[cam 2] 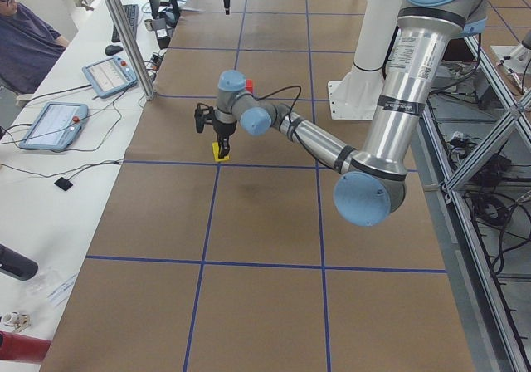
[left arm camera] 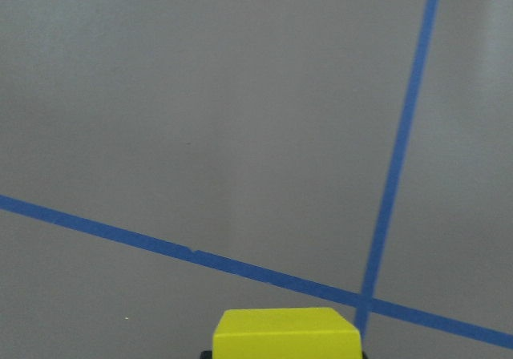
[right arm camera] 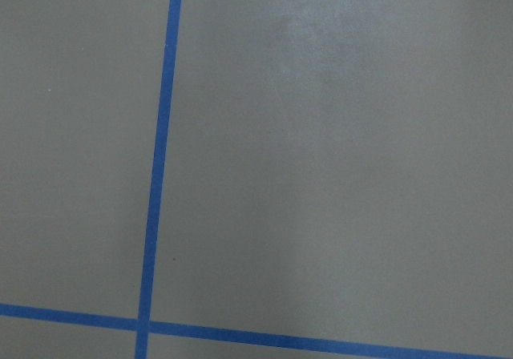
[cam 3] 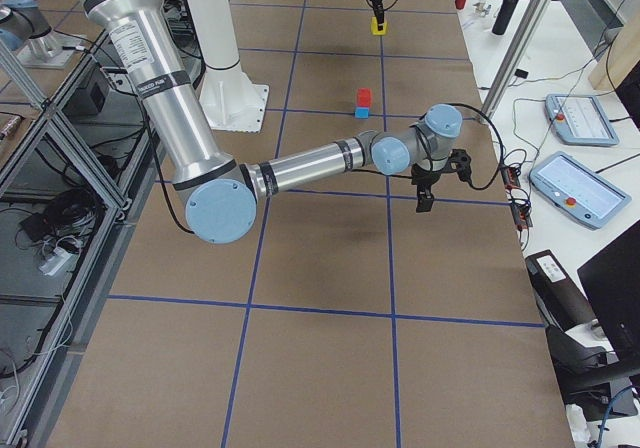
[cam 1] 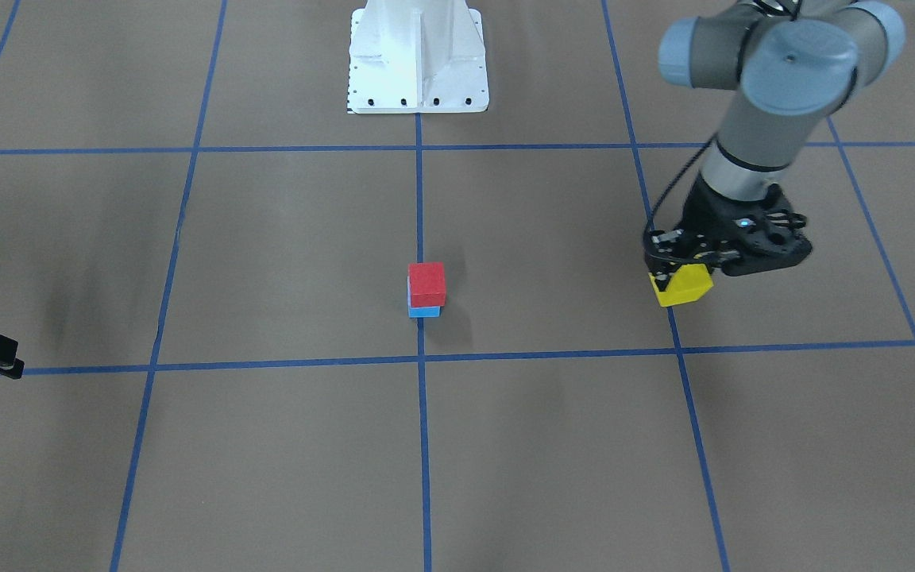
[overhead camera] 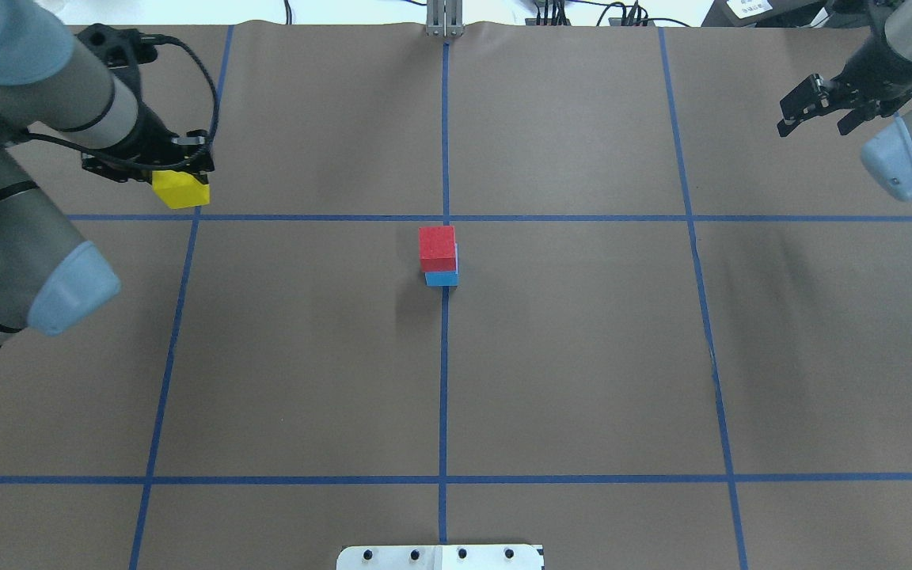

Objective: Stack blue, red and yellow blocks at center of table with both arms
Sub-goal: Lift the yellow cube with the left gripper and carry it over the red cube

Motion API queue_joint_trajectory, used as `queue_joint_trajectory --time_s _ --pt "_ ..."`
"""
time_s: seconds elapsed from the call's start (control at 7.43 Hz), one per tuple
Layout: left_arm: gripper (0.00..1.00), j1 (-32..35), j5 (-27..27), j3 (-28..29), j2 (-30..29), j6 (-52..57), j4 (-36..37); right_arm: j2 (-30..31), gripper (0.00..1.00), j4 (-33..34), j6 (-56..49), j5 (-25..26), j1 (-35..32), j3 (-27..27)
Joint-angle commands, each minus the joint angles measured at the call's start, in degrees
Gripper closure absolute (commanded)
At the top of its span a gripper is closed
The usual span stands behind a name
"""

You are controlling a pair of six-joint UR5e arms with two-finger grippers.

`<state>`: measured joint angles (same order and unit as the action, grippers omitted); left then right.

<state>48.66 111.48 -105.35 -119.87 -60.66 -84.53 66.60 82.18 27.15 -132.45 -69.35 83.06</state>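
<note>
A red block (overhead camera: 437, 247) sits on a blue block (overhead camera: 442, 279) at the table's centre, also in the front view with red (cam 1: 426, 282) above blue (cam 1: 424, 311). My left gripper (overhead camera: 175, 178) is shut on a yellow block (overhead camera: 180, 189), far to the left of the stack and well above the table. It shows in the front view (cam 1: 684, 286) and at the bottom of the left wrist view (left arm camera: 286, 333). My right gripper (overhead camera: 816, 119) is open and empty at the far right, well away from the stack.
Blue tape lines (overhead camera: 445, 380) divide the brown table into squares. The robot's white base plate (cam 1: 418, 59) stands at the near middle edge. A metal post (overhead camera: 445, 20) stands at the far edge. Tablets and cables lie off the table's ends.
</note>
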Motion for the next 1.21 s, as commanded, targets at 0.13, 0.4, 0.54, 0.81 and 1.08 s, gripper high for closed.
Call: queue_joint_trajectory --time_s 0.13,0.4,0.54,0.81,1.08 --pt "1.0 -9.2 -4.7 7.6 -18.0 -4.7 6.6 0.0 0.01 0.0 0.0 -0.1 0.0 0.0" --pt "1.0 -12.7 -7.6 18.9 -28.8 -4.9 6.5 0.2 0.01 0.0 -0.1 0.0 0.0 0.0" --pt "1.0 -13.9 -7.9 20.3 -29.3 -4.5 6.0 0.4 0.01 -0.3 -0.1 0.0 0.0 0.0" --pt "1.0 -14.7 -7.9 21.9 -28.8 -3.8 5.1 0.4 0.01 -0.4 0.0 -0.1 0.0 0.0" --pt "1.0 -15.7 -7.7 23.2 -28.8 -3.9 3.5 0.4 0.01 -0.4 0.0 -0.2 0.0 0.0"
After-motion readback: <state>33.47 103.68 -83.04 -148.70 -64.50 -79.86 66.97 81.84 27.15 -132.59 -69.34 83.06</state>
